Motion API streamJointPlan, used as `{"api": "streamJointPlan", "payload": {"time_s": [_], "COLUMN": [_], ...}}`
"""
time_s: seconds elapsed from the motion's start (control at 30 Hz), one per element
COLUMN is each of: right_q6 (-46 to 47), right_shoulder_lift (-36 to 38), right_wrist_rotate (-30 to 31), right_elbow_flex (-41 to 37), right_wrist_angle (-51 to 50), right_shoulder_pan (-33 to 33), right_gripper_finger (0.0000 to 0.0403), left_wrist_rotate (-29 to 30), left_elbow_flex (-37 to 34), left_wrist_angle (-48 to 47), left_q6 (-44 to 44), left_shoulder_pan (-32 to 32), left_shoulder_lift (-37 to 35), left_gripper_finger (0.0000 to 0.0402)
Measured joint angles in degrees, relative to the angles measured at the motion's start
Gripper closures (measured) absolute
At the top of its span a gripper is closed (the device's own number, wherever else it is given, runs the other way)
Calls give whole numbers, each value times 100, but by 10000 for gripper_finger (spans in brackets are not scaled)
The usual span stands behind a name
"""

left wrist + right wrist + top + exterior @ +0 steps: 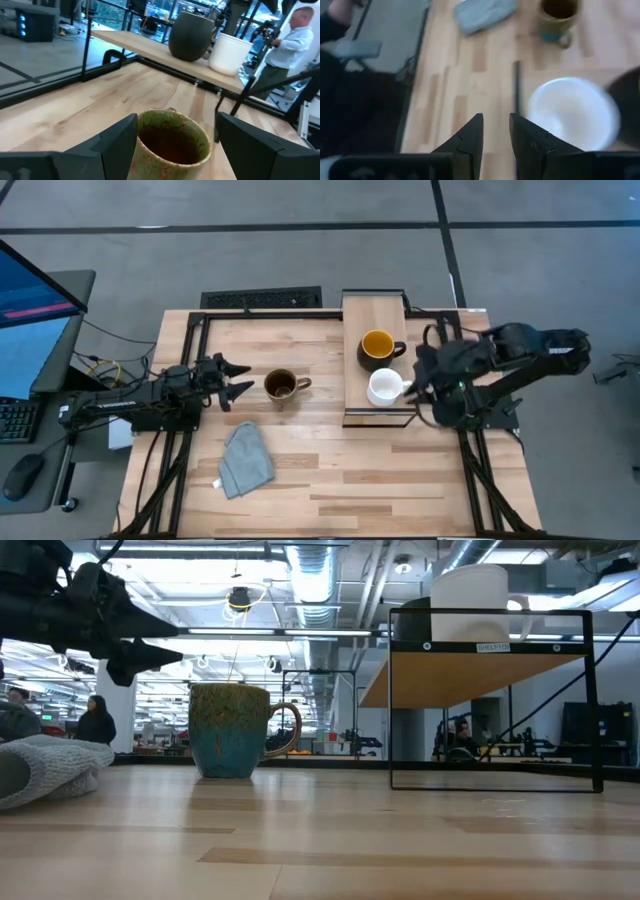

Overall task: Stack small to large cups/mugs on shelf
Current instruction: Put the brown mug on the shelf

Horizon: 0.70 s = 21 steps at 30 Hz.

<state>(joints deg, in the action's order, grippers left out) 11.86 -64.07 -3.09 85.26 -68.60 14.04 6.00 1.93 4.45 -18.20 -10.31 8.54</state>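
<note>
On the tabletop's left half, left gripper (238, 380) with fingers spread wide, holding nothing, just beside one olive-brown mug (281, 387) (dark inside, handle pointing away from it). Right gripper (412, 386), fingers nearly closed but grasping nothing, beside one white mug (384, 387) on the shelf (373, 313); one dark mug (377, 347), yellow-orange inside, stands next to it. Mugs: three. One grey cloth (245, 460). Small shelf-frame label, unreadable.
</note>
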Motion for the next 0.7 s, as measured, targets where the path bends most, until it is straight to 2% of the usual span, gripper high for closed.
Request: {"api": "streamJointPlan", "payload": {"time_s": [0.2, 0.57, 0.7], "right_q6": [656, 2871, 3075], "right_shoulder_lift": [0, 251, 478], "right_wrist_rotate": [169, 2092, 3141], "right_elbow_flex": [-532, -1756, -2216], "right_wrist_angle": [232, 654, 835], "right_shoulder_pan": [1039, 3156, 3986], "right_gripper_finger": [288, 291, 295], "left_wrist_rotate": [-292, -472, -472], "left_elbow_flex": [11, 20, 22], "left_wrist_angle": [0, -2, -17], "left_q6": [-80, -151, -153], "left_shoulder_pan": [-2, -2, -2], "left_shoulder_lift": [0, 0, 0], "left_gripper_finger": [141, 141, 141]}}
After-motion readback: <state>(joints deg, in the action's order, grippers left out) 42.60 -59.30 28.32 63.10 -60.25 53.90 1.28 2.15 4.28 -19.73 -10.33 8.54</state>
